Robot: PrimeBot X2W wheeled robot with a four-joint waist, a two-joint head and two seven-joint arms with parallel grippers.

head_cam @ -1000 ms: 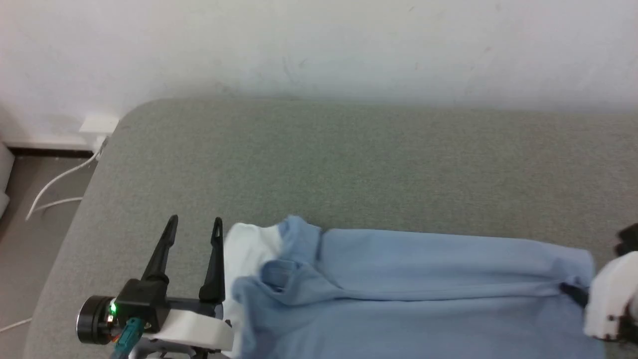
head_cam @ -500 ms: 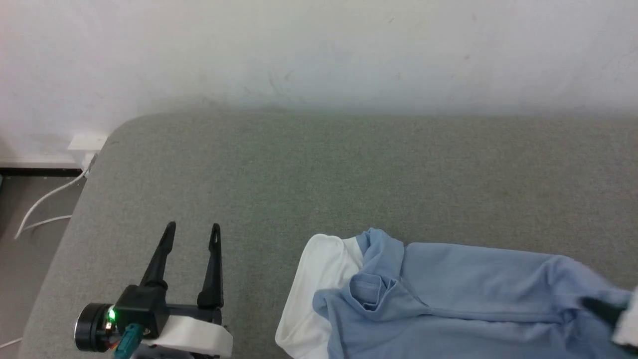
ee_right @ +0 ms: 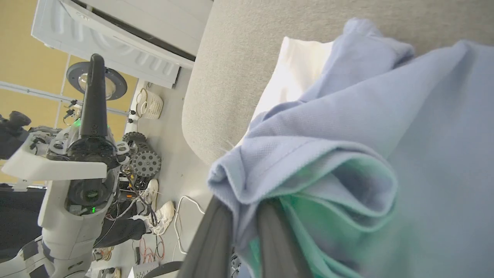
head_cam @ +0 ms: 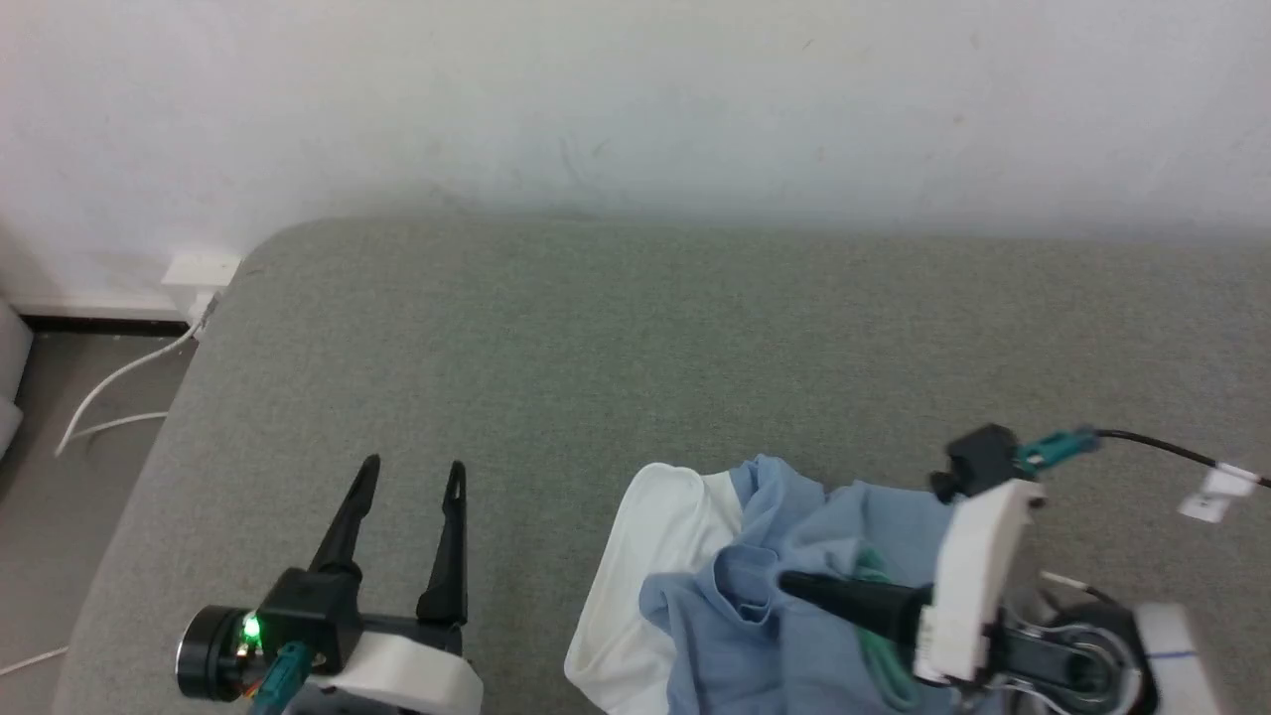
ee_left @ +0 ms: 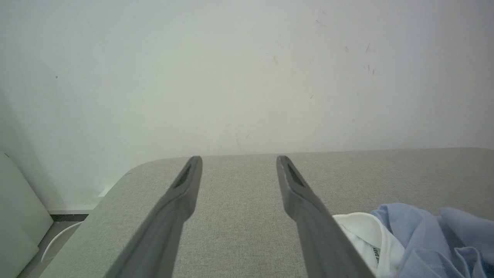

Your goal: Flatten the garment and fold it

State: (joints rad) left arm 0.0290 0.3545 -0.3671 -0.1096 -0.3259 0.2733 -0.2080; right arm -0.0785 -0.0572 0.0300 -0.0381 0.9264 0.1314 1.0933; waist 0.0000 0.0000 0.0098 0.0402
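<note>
blue garment [head_cam: 755,616] x1 on grey surface [head_cam: 596,348], r hand [head_cam: 794,586] pinching it, l hand [head_cam: 414,465] spread

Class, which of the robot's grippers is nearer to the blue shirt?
Right. The right gripper is shut on a fold of the shirt; the left gripper stands open to its left, not touching.

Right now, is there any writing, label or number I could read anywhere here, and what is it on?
Neck tag in the white collar of the garment: dark print, too small to read.
White tag on the cable: too blurred to read.
No other writing can be made out.
</note>
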